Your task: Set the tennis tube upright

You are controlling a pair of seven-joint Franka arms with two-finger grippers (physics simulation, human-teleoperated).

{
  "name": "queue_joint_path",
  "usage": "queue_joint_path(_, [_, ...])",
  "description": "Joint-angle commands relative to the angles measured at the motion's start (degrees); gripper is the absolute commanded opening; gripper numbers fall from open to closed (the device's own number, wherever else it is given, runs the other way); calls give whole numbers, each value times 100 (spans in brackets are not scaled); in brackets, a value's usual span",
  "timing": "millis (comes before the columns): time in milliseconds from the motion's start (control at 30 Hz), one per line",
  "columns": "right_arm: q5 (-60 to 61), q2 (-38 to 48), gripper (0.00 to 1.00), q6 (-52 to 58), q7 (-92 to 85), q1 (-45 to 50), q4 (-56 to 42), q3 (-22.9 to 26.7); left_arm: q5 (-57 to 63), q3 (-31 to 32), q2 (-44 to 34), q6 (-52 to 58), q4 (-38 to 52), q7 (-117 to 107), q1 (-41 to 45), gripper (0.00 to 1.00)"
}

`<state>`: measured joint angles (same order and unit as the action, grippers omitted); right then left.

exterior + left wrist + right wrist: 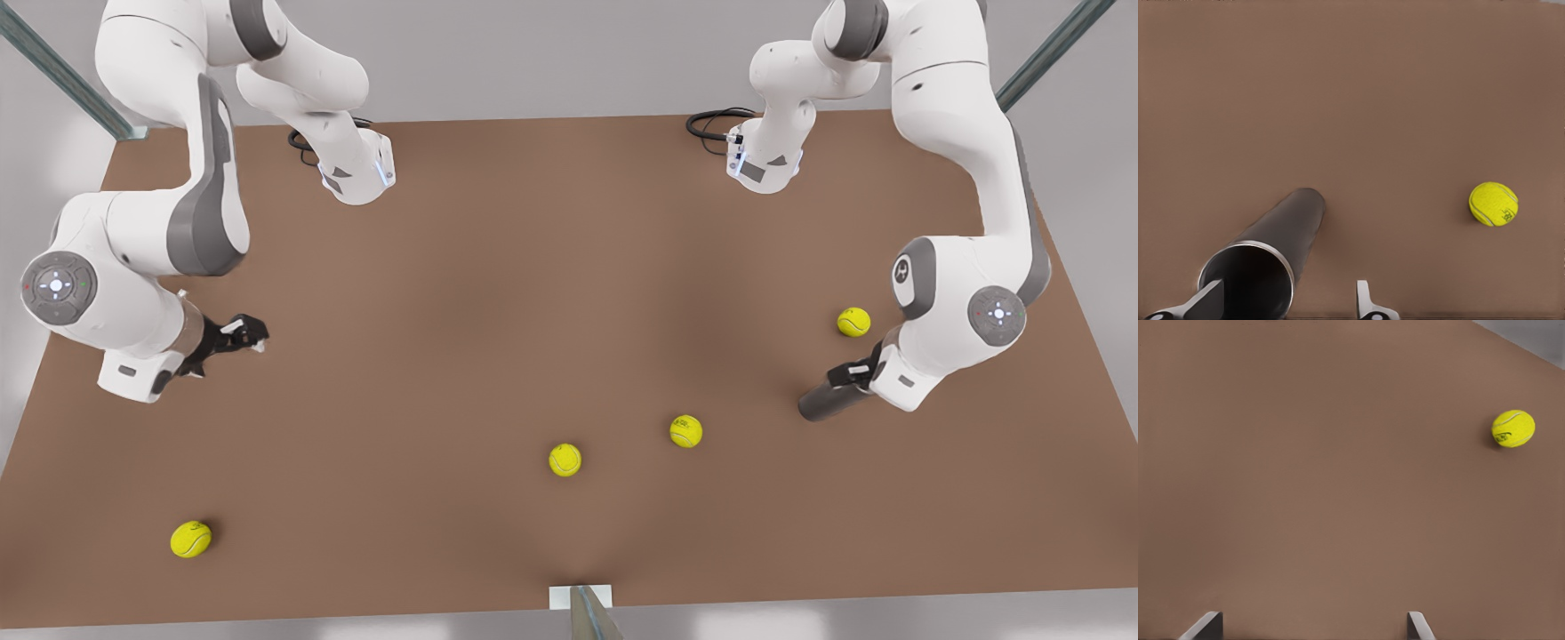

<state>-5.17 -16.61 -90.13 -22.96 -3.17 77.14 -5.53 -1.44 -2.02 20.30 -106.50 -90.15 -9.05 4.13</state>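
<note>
Tilted on the table: tennis tube, near the front view's right edge.
From the left: right gripper spread wide, empty, above bare tabletop; scattered tennis balls; left gripper spread wide at the tube's rimmed end, not clamping.

I am in a bare test cell, a lab-style rig rather than any home or shop. I work over one plain brown surface with no cloth, marks or fittings on it, set against flat grey walls. Metal frame struts slant in at the far corners, and another strut on a pale bracket meets the near edge. My two white arms are bolted straight onto the surface at their bases, each with a black cable looped beside it. What lies about is practice stuff: yellow-green tennis balls scattered loose and a grey tube.
</note>
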Motion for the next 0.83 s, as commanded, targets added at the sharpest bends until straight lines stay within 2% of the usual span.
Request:
queue_joint_path(0, [7, 17, 100, -92, 28, 10, -6, -1, 3, 0, 0, 15, 6, 0, 0, 100])
queue_joint_path(67, [42, 97, 100, -84, 256, -43, 3, -1, 12, 0, 0, 24, 50, 0, 0, 100])
queue_joint_path(133, [69, 35, 100, -215, 1786, 89, 3, -54, 21, 0, 0, 103, 94, 9, 0, 100])
queue_joint_path(367, [236, -149, 100, -338, 1716, -60, -23, -45, 21, 9, -88, 1456, 1043, 62, -35, 100])
queue_joint_path(567, [227, -158, 100, -338, 1786, -25, -23, -45, 21, 0, -483, 1535, 1034, 88, -35, 100])
queue_joint_path(800, [218, -158, 100, -338, 1751, -43, -23, -45, 21, 0, -483, 1536, 1034, 88, -35, 100])
